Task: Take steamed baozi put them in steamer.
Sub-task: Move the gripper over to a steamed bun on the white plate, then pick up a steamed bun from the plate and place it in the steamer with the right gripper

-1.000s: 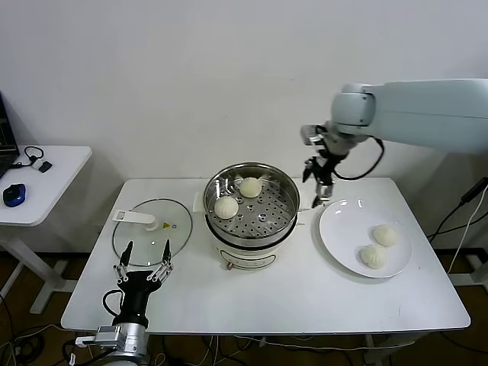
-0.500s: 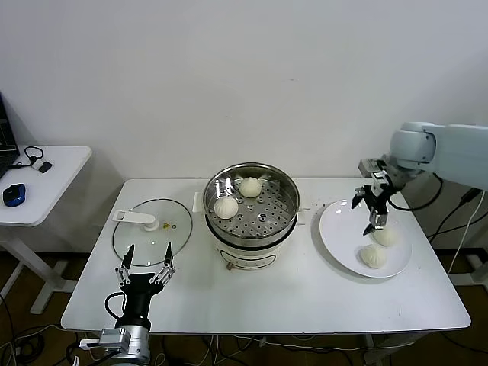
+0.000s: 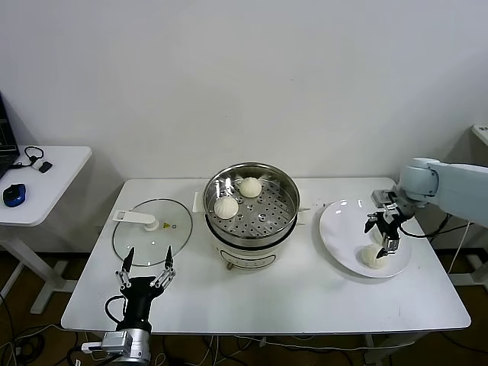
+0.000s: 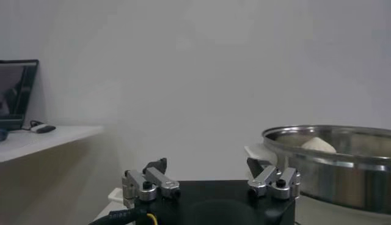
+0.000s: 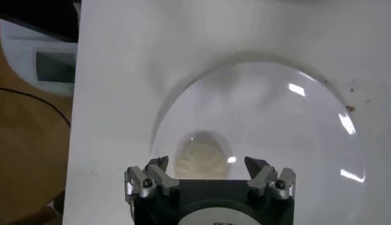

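Baozi (image 3: 372,257) beneath open right hand (image 3: 386,232).

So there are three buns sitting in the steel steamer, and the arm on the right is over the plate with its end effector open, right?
Not quite: the head view shows two buns in the steamer, not three. The rest holds: the right end effector is open over the plate.

The right hand (image 5: 208,174) hangs with its fingers spread wide over the white plate (image 5: 293,116). One baozi (image 5: 198,156) lies on the plate directly between the fingertips. The plate rests on the white worktop (image 5: 116,92).
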Motion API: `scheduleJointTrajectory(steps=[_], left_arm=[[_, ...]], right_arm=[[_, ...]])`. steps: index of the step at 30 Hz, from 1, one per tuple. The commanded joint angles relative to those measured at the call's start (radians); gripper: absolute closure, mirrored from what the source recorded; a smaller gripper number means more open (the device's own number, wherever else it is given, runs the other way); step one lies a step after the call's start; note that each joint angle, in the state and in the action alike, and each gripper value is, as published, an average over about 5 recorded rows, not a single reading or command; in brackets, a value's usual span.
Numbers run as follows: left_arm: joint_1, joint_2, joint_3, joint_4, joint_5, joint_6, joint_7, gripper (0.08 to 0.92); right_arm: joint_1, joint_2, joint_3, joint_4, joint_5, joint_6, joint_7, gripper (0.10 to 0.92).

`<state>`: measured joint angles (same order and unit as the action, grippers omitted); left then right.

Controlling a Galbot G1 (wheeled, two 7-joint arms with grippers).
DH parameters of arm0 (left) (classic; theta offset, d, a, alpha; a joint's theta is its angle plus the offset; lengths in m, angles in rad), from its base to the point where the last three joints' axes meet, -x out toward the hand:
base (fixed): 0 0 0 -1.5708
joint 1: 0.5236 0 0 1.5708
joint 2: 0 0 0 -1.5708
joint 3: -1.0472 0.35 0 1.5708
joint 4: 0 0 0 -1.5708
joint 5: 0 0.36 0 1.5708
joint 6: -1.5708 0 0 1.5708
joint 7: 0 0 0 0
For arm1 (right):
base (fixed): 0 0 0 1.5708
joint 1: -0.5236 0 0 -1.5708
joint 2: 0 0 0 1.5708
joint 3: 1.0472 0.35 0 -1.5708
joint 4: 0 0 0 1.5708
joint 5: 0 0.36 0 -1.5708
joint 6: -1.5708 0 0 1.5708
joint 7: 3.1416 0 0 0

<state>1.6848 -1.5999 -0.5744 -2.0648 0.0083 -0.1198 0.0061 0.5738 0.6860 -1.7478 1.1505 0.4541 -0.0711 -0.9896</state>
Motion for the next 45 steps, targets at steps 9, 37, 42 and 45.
scheduleJointTrajectory(steps=[9,37,42,45], left_arm=[[-0.002,-0.001,-0.006,0.009,0.006,-0.004,0.0,0.177],[-0.005,0.0,-0.005,0.0,0.004,-0.001,0.001,0.177],[-0.004,0.001,-0.006,-0.003,0.003,0.001,0.001,0.177],[-0.005,0.002,-0.007,-0.005,0.003,0.002,0.001,0.177]], right_arm=[[-0.177,0.016,0.133,-0.128,-0.078,0.032,-0.001,0.203],[-0.161,0.011,0.124,-0.086,-0.098,0.016,0.004,0.379],[-0.049,0.001,0.033,-0.002,-0.083,0.021,0.002,0.38],[0.061,0.006,-0.041,0.054,-0.059,0.034,-0.002,0.381]])
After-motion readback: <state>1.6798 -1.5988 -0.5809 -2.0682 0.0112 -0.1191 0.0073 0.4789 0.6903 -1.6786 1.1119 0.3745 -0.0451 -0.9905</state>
